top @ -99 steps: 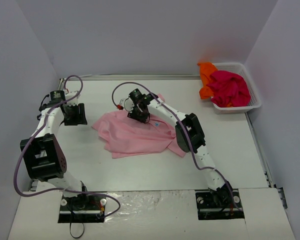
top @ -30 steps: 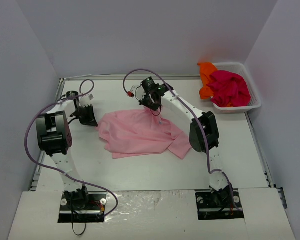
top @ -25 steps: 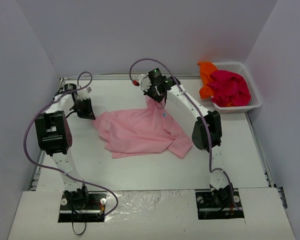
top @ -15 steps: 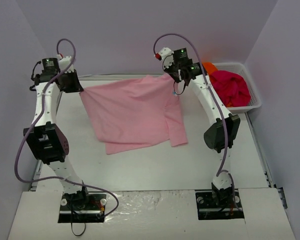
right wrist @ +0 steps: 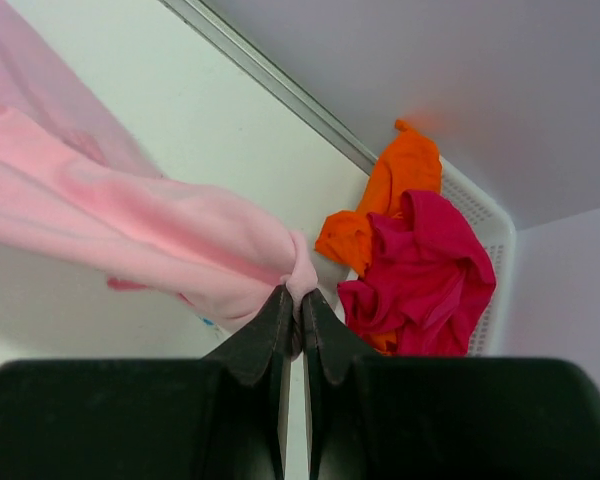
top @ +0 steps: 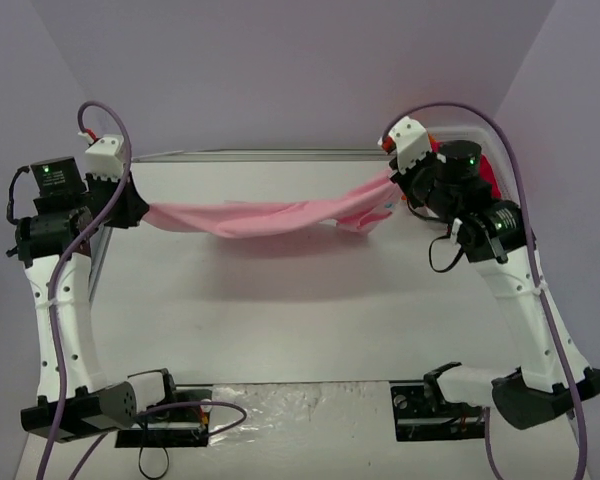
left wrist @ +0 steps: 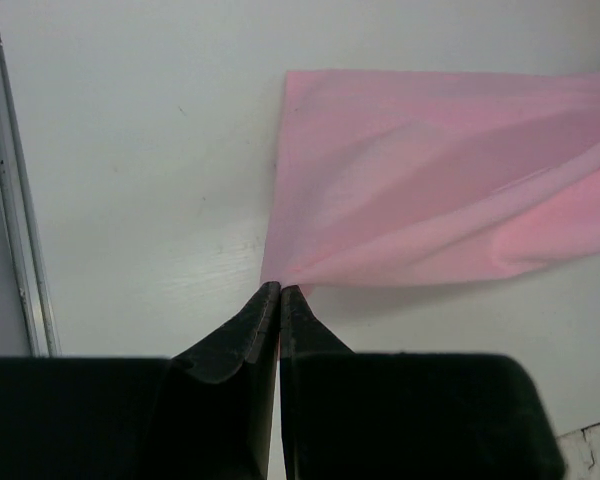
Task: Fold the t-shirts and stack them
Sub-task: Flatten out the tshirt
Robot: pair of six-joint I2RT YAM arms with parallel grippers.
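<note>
Two narrow pinches carry the whole load: the left gripper (left wrist: 280, 290) is closed on one corner of the light pink t-shirt (top: 270, 215), and the right gripper (right wrist: 295, 295) is closed on a bunched edge at the other end. The shirt hangs in the air between them, above the table (top: 280, 330), drawn into a twisted, sagging band rather than a flat sheet. With so little cloth in each nip, pulling the arms farther apart could tug a corner free and drop that side. Lowering it as it hangs would likely trap the twist as creases. The right gripper also sits near the basket (right wrist: 485, 225), so a swing could snag the orange t-shirt (right wrist: 390, 190) draped over its rim.
</note>
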